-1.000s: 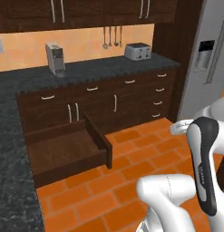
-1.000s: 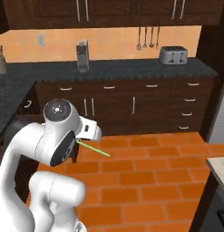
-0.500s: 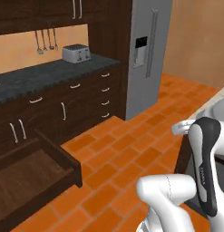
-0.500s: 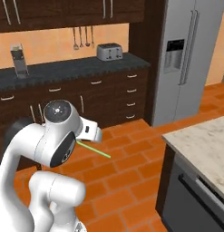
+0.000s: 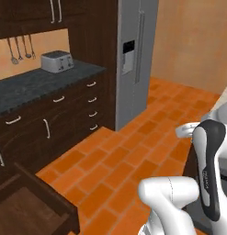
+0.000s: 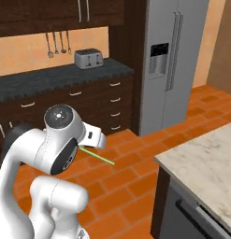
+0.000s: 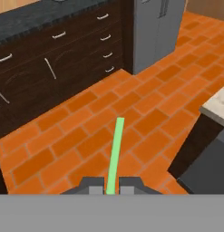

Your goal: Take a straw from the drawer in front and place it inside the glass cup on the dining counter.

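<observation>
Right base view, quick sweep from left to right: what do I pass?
Hanging utensils → toaster → straw held in the shut claw → fridge → dining counter.

One straw (image 7: 115, 154), one toaster (image 6: 88, 58), one fridge (image 6: 175, 60), four utensils (image 6: 56, 44).

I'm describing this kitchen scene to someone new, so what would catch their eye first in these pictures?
Probably the bright green straw, pinched between the shut gripper and jutting out over the orange brick floor. Next the tall steel fridge at the end of the dark cabinets, then the corner of the pale marble dining counter at the right of the right base view.
</observation>
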### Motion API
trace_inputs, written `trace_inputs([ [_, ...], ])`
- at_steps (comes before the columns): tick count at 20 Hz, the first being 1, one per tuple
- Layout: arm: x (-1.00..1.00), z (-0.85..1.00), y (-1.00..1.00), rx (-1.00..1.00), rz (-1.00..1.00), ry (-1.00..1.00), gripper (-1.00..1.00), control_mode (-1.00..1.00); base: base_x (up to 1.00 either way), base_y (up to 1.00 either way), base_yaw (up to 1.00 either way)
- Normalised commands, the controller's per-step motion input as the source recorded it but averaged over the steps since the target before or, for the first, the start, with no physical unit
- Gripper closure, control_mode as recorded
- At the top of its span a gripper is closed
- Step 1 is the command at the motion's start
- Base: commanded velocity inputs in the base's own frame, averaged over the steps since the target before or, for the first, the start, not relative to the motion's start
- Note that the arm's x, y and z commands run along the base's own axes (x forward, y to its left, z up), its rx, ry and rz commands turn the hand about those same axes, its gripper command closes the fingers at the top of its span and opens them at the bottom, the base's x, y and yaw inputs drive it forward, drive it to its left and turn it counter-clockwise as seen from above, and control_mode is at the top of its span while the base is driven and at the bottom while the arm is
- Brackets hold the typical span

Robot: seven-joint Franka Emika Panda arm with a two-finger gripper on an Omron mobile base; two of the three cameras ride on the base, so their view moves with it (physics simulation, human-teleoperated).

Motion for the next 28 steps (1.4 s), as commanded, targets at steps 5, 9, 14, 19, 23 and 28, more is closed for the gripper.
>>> trace_inputs([
  [5, 0.0, 0.0, 0.0, 0.0, 0.0, 0.0, 1.0, 1.0, 0.97, -0.13, 0.0],
  [9, 0.0, 0.0, 0.0, 0.0, 0.0, 0.0, 1.0, 1.0, 0.96, -0.2, -0.05],
  [14, 0.0, 0.0, 0.0, 0.0, 0.0, 0.0, 1.0, 1.0, 1.0, 0.06, -0.26],
  [19, 0.0, 0.0, 0.0, 0.0, 0.0, 0.0, 1.0, 1.0, 0.99, 0.2, -0.45],
  [23, 0.0, 0.0, 0.0, 0.0, 0.0, 0.0, 1.0, 1.0, 0.99, 0.11, -0.55],
  [28, 0.0, 0.0, 0.0, 0.0, 0.0, 0.0, 1.0, 1.0, 1.0, 0.23, -0.57],
])
